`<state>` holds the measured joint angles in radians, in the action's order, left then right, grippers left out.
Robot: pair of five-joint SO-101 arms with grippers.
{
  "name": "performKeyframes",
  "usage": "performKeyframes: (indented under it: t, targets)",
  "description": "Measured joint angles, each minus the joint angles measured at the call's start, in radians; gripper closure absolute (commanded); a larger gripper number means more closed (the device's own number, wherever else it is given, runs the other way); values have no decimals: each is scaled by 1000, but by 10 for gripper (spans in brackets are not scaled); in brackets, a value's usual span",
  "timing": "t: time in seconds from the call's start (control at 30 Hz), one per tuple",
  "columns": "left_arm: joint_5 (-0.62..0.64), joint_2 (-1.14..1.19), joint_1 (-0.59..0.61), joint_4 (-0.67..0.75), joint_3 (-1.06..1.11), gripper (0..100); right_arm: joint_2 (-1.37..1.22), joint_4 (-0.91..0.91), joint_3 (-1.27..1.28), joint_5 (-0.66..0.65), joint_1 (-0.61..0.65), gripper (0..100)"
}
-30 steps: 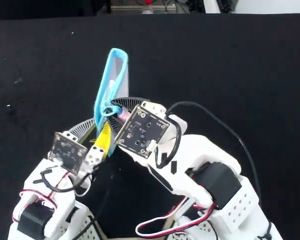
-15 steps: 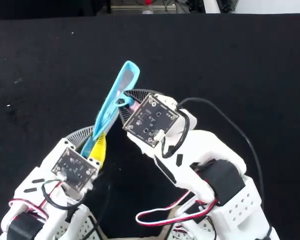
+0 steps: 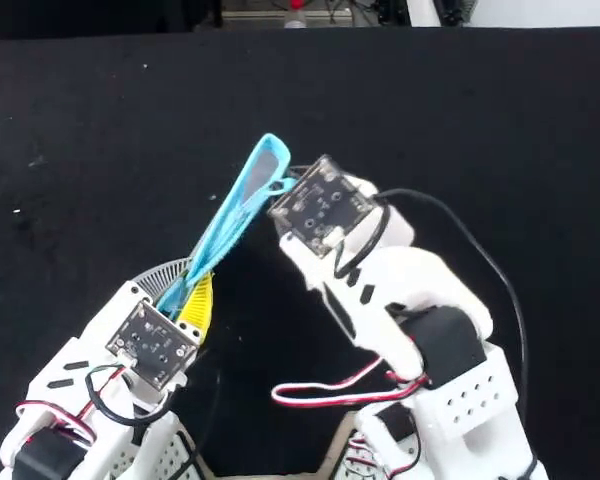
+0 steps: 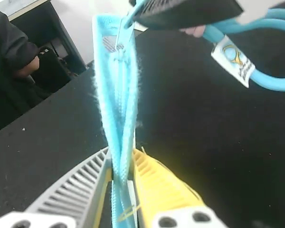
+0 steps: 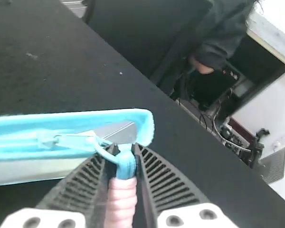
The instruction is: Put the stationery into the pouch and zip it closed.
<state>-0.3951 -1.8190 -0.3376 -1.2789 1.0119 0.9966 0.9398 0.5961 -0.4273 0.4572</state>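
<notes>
Black table (image 3: 500,120) beneath the held-up blue pouch (image 3: 227,224).

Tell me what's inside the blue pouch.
Only a sliver of grey lining shows through the gap at the pouch end; the nearly closed zip hides whatever else is inside.

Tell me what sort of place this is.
Probably a robotics lab bench: two white plastic robot arms with exposed red and white wiring hold a flat light-blue zip pouch over a matte black table; tangled cables lie behind.
</notes>
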Motion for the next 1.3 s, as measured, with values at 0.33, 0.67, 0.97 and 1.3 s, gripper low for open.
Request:
performKeyframes:
  t: [0.33, 0.67, 0.97, 1.3]
  targets:
    - [-3, 0, -6, -6, 0, 971, 0, -120, 81, 0, -173, 988]
    - [-5, 11, -17, -2, 0, 971, 0, -198, 190, 0, -319, 988]
    - [-5, 11, -17, -2, 2, 971, 3, -198, 206, 0, -324, 988]
    - [-5, 3, -17, -31, 0, 971, 14, -196, 218, 54, -324, 984]
